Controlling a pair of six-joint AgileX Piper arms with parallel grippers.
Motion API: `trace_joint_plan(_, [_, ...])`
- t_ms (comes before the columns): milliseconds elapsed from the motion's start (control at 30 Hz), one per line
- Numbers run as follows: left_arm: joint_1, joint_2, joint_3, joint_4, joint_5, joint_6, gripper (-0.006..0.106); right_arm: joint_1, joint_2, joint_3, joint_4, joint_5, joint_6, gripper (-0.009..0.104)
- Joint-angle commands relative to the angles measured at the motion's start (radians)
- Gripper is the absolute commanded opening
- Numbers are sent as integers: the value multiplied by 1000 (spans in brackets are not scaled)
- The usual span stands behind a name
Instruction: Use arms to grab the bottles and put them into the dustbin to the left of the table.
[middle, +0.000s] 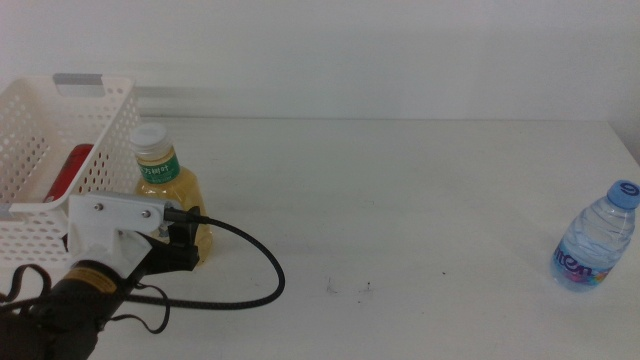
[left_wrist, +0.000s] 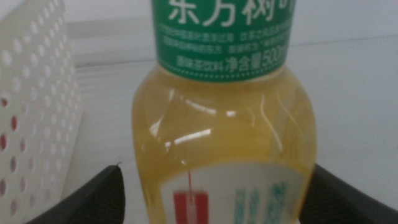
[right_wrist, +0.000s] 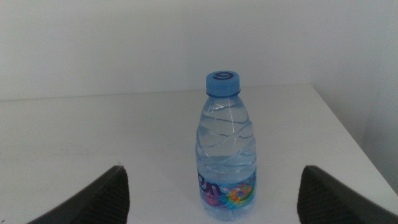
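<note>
A plain white wall (middle: 380, 50) is seen behind a large white table (middle: 420, 200); the tabletop is flat and matte, with a few small dark specks (middle: 348, 289) noted near the front centre. No other room detail is resolved.

The dustbin (middle: 60, 130), a white perforated basket with a grey handle strip at its far rim, is recorded at the table's left end. A red can (middle: 70, 170) is visible lying inside it, seen through and above the perforated wall.

The left arm (middle: 95, 265), with white screwed housing and a looping black cable (middle: 255, 270), enters from the lower left. The left gripper (left_wrist: 217, 186) is positioned at the tea bottle (middle: 172, 195), which stands upright just beside the dustbin's right wall. In the left wrist view the jaws are spread wide, one on each side of the bottle's lower body; a sliver of background shows between the bottle and the jaw on the basket side, and contact on the other side cannot be judged (nothing is yet gripped, as far as the frames show). The bottle's yellow contents, green label and white cap are legible.

The water bottle (middle: 597, 240) (clear, blue cap) stands upright near the table's right edge, well apart from the tea bottle. In the right wrist view the right gripper (right_wrist: 211, 199) is held back from it with jaws wide apart and holding nothing; the bottle (right_wrist: 225, 146) is centred between them, beyond the tips. The right arm itself is outside the middle view.
</note>
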Motion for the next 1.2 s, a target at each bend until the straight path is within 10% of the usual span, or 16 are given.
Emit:
trace_joint_plan(0, [23,19,-25,43,-17,-21,94,-7,-5,3,-7,-8,-4,85])
trace_joint_plan(833, [37,277,-163,60,-150,-65,92,-7,-5,3,-7,-8,-4,85])
trace_joint_plan(1167, [46,270,-163,70,-150,-70,48,-7,-5,3,-7,-8,-4,85])
